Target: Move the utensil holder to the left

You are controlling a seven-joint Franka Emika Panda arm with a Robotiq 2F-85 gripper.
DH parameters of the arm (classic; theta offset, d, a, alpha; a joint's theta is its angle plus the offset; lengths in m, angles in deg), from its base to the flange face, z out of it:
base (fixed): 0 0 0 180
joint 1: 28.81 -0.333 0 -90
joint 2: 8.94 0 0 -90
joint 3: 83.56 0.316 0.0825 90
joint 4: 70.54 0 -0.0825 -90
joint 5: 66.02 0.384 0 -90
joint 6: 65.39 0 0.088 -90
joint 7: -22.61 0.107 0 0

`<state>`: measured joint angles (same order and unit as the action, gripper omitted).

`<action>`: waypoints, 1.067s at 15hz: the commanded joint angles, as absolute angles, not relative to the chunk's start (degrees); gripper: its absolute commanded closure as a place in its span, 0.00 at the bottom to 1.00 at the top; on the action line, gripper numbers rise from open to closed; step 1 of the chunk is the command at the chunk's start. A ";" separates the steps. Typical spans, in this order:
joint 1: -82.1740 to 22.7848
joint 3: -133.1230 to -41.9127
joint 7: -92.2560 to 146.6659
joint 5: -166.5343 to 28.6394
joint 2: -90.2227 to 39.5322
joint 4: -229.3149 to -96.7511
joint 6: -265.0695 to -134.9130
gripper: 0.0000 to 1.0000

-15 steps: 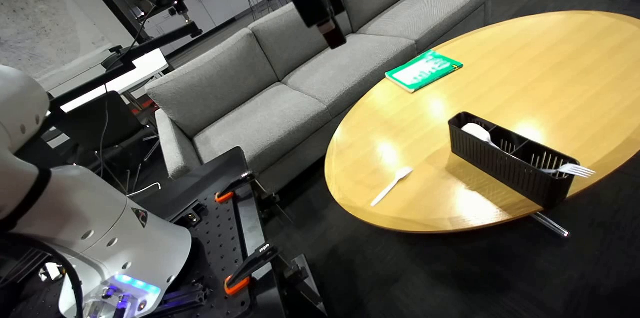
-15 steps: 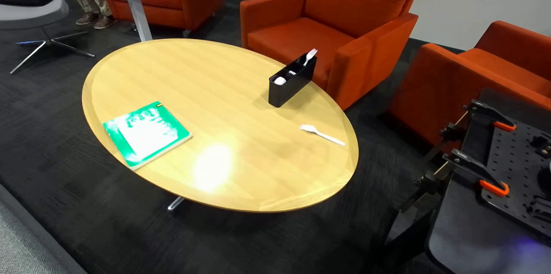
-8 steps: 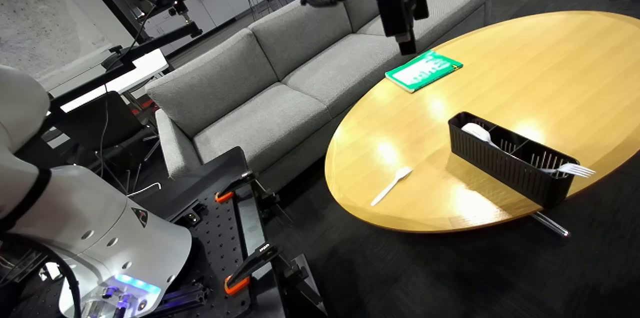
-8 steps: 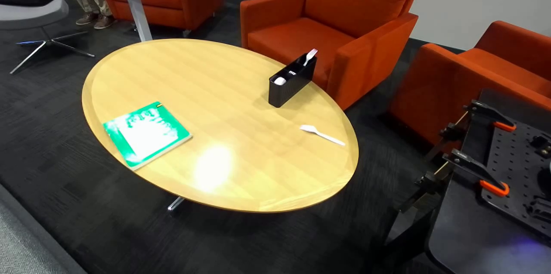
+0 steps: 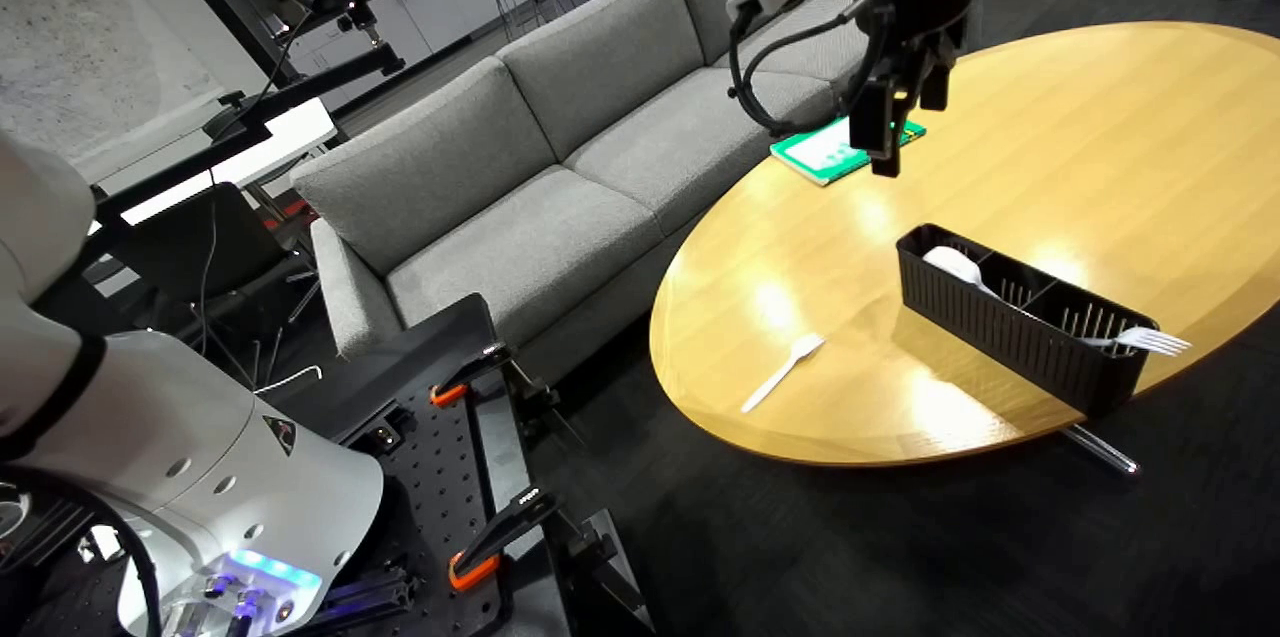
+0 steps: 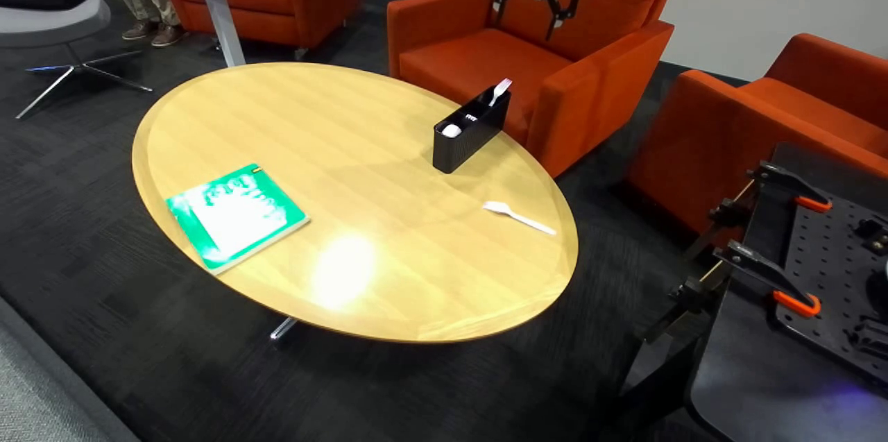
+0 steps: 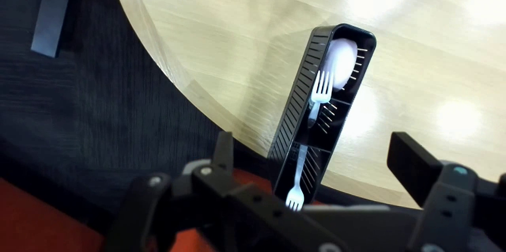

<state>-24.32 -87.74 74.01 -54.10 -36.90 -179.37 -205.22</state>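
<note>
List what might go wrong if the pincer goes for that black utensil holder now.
One end of the utensil holder stands at or near the edge of the table, so a nudge could tip it over. The tines of a fork jut past that end; the open pincer might snag them. If the utensil holder tilts, the spoon inside could slide.
</note>
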 commanded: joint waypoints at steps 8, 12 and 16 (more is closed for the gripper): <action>-27.00 -91.05 78.03 -52.97 -45.95 -175.22 -208.81 0.00; -26.94 -91.34 80.56 -51.77 -48.72 -172.27 -208.55 0.00; -26.22 -90.80 82.48 -50.23 -53.69 -168.57 -209.74 0.00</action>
